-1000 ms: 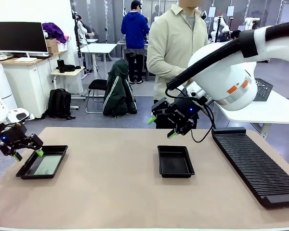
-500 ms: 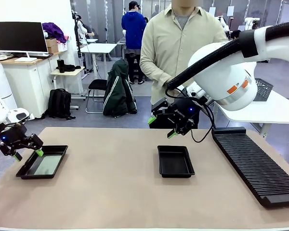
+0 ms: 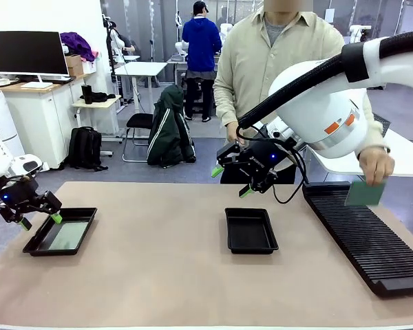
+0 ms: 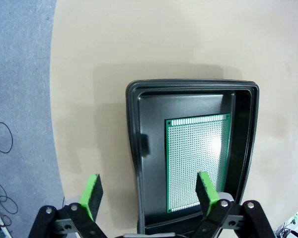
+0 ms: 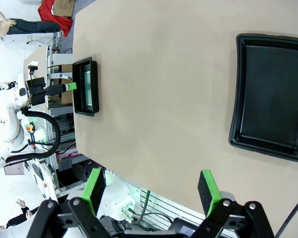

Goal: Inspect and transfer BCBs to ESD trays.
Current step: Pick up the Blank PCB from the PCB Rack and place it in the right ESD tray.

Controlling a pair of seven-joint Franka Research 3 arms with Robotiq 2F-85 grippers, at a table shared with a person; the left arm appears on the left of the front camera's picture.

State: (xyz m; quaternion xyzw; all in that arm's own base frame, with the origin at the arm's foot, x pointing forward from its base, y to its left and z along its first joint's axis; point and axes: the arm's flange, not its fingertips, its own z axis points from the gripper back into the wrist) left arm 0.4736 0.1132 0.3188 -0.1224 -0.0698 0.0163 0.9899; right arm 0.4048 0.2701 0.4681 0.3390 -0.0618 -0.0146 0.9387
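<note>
One ESD tray (image 3: 34, 246) lies at the table's left with a green BCB (image 3: 67, 236) flat on its floor. My left gripper (image 3: 40, 220) hovers open just above that tray's near-left rim; the left wrist view has the BCB (image 4: 196, 163) in the tray (image 4: 134, 148) below the open left gripper (image 4: 150, 196). A second ESD tray (image 3: 250, 230) lies empty at the table's middle. My right gripper (image 3: 232, 181) hangs open above its far side; from the right wrist, the empty tray (image 5: 270, 94) sits beyond the open right gripper (image 5: 151, 191). A person's hand (image 3: 375, 163) holds another BCB (image 3: 363, 194).
A long black ribbed rack (image 3: 365, 237) runs along the table's right side, under the person's hand. The person stands at the far edge behind my right arm. Bare tan tabletop (image 3: 151, 261) lies between the two trays. The right wrist view also catches the far tray (image 5: 85, 87).
The person has stepped to the right and a hand holding a green board has come in above the rack. Neither arm has moved; both grippers stay open.
</note>
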